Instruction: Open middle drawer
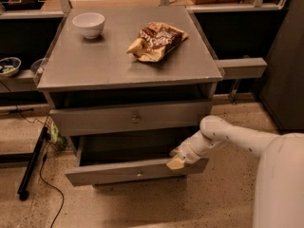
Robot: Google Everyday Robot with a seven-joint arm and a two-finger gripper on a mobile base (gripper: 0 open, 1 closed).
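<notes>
The middle drawer (pixel 118 171) is a grey flat front with a small round knob (pixel 139 174). It stands pulled out from the cabinet, tilted slightly, with its dark inside showing above the front. My gripper (pixel 176 161) is at the top edge of this drawer's front, near its right end, on the end of my white arm (pixel 228 137) that reaches in from the right. The top drawer (pixel 128 118) above it is closed. The lowest drawer is hidden under the open one.
On the cabinet's grey top (pixel 95 65) are a white bowl (pixel 89 23) at the back left and a crumpled snack bag (pixel 156 41) at the right. A black pole and cables (pixel 31 167) lie on the floor at the left. A grey shelf (pixel 240 68) juts out at the right.
</notes>
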